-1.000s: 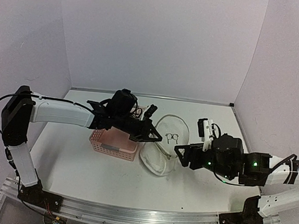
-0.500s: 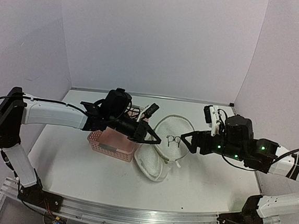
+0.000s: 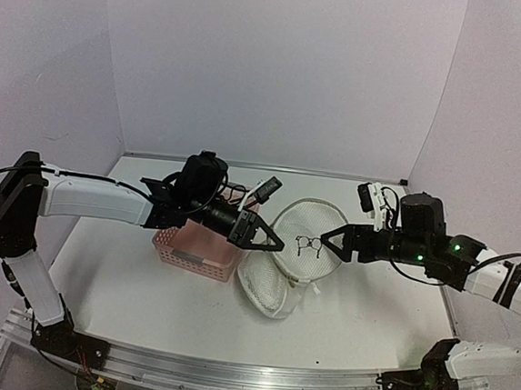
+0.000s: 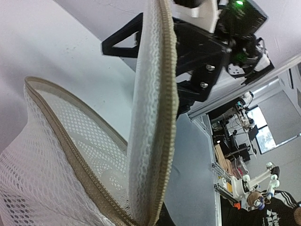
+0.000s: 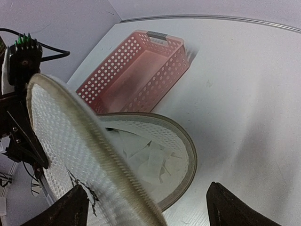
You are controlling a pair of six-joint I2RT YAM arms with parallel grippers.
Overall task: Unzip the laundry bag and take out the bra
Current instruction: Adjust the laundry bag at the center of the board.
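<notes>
Grip, left: the left tool (image 3: 273,242) is closed on the raised hoop rim of the laundry bag (image 3: 306,219), holding that round face up off the surface (image 3: 368,318).
Grip, right: the right tool (image 3: 331,240) has its jaws wide apart and pinches nothing. In its own wrist view the raised rim passes between its fingertips (image 5: 75,207).
Bag position: it gapes like a clam just beside the pink slotted basket (image 3: 193,251). The lower half hangs above the surface, and the zip is undone along all the rim that shows.
Garment: the bra (image 5: 146,155) is, by my reading, the white folded fabric lying in the lower half; it is not yet out.
Step in hand: probably about to grip the raised rim with the right tool.
Doing it well: hold the left grip high and steady so the mouth gapes. Bring the right tool's open jaws around the raised rim. Close on the rim, not on loose mesh.
Risk: closing short of the rim would leave the right tool empty.
Top view only: both arms, the basket, and the bra-outline drawing (image 3: 304,244) on the raised face.
Right wrist only: the contents inside.
Left wrist only: the zip tape (image 4: 151,117) close up, with the right tool just behind it.
</notes>
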